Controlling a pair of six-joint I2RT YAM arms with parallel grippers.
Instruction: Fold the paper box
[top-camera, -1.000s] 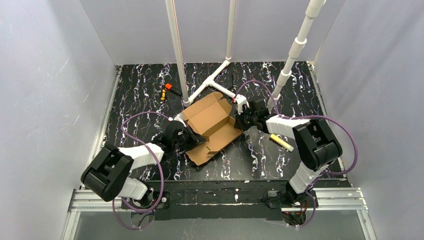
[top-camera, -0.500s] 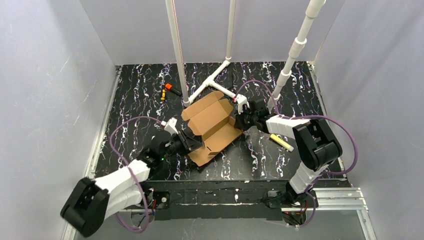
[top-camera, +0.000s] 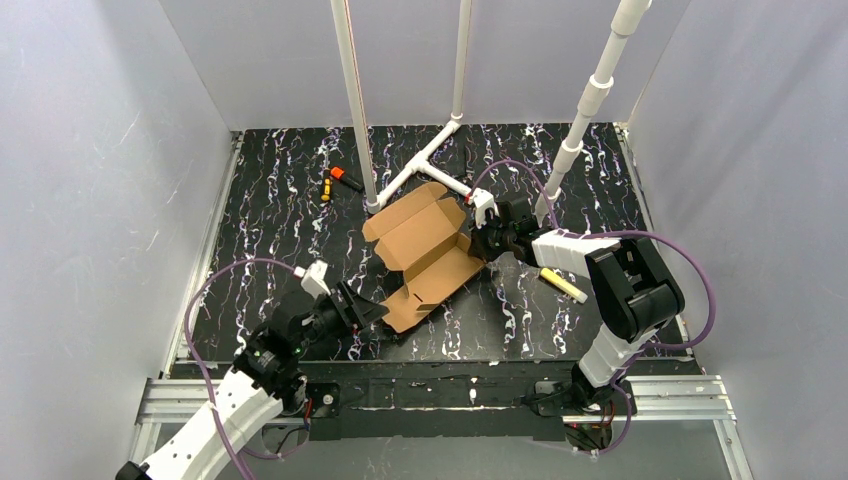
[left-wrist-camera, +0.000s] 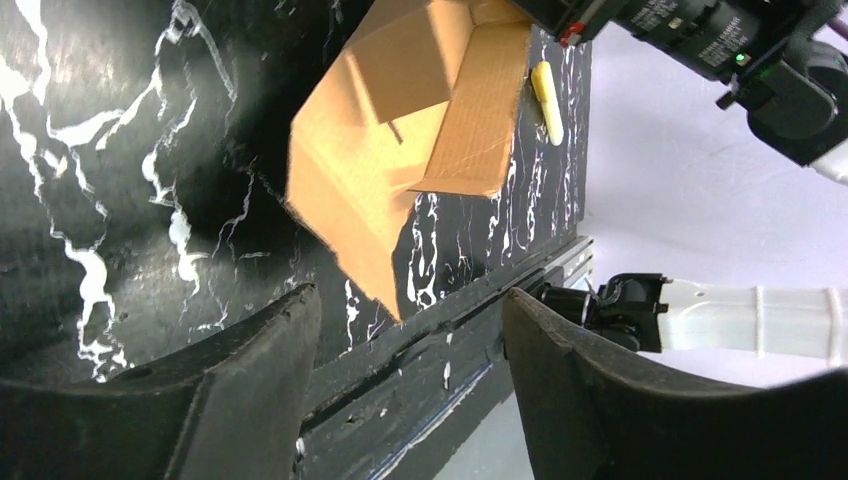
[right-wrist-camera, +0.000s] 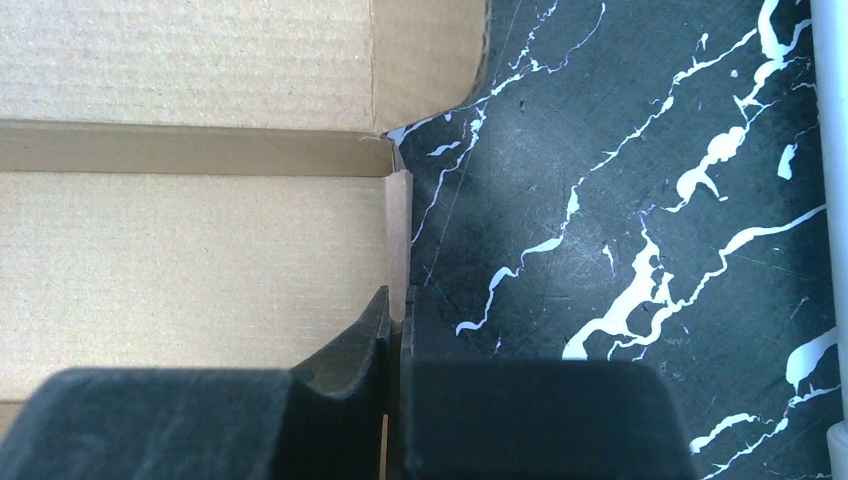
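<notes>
My left arm lies low, stretched from the near left of the bench (top-camera: 270, 200) toward its middle. The left fingers (top-camera: 372, 312) point at the paper box (top-camera: 425, 250) from just short of its near corner, without touching it. In the wrist view they (left-wrist-camera: 270, 350) are spread with nothing between them. My right arm is bent at the elbow and reaches in from the right. The right fingers (top-camera: 480, 240) are pinching a thin upright strip at the box's right edge (right-wrist-camera: 370, 330). The box sits mid-bench and is plain brown corrugated cardboard, part folded, with raised walls around a shallow tray and a flat flap lying toward the near side.
</notes>
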